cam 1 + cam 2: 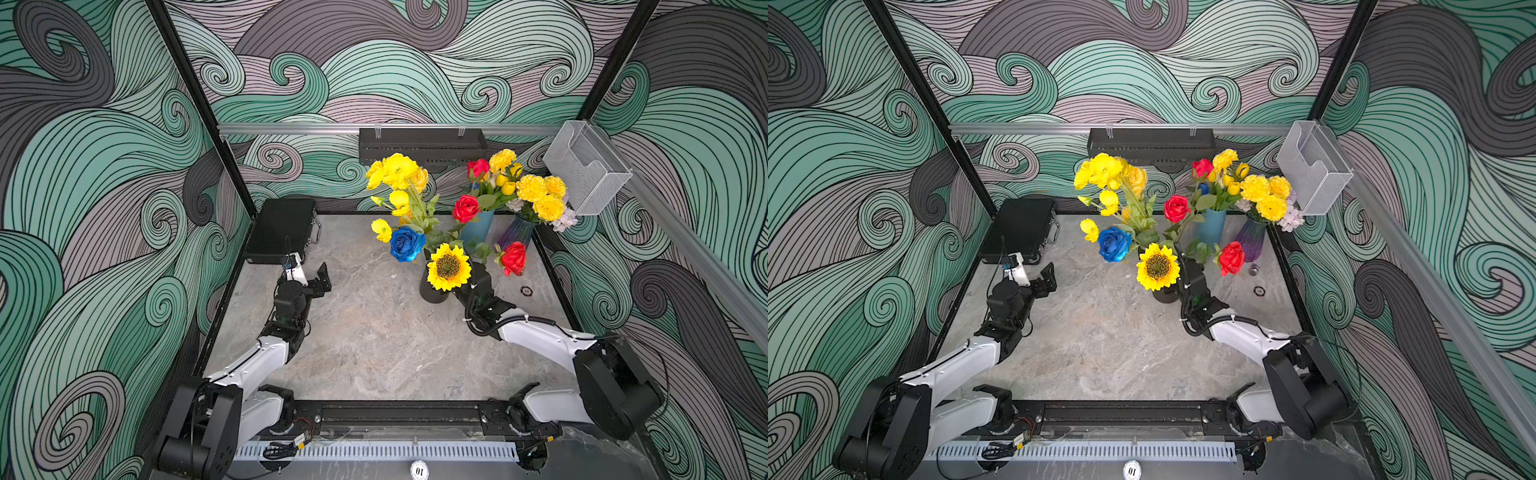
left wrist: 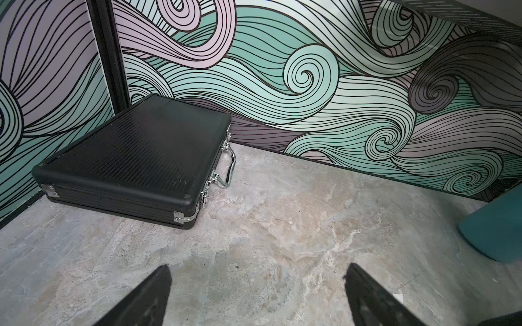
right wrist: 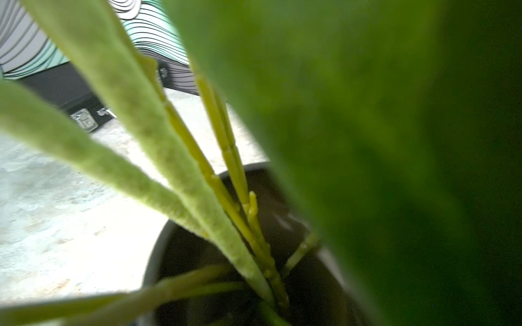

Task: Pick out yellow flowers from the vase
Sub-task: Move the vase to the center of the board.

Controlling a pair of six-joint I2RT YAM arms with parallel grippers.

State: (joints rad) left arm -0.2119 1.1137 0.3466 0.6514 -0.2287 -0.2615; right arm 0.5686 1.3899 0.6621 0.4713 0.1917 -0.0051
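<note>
We find left gripper (image 2: 257,272) spread wide, right gripper (image 1: 477,271) hidden behind sunflower (image 1: 448,267) at black vase (image 1: 430,294), its jaws not readable, wrist view blocked by blurred leaf (image 3: 367,141), yellow flowers (image 1: 397,171) upper centre, stems in that vase.

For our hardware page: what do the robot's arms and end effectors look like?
The left arm and right arm have white shells, black joints. A black corrugated cable runs along the right arm. The left end effector has black fingers.

Left hand (image 1: 311,272) spread wide, right arm (image 1: 536,332) outstretched.
</note>
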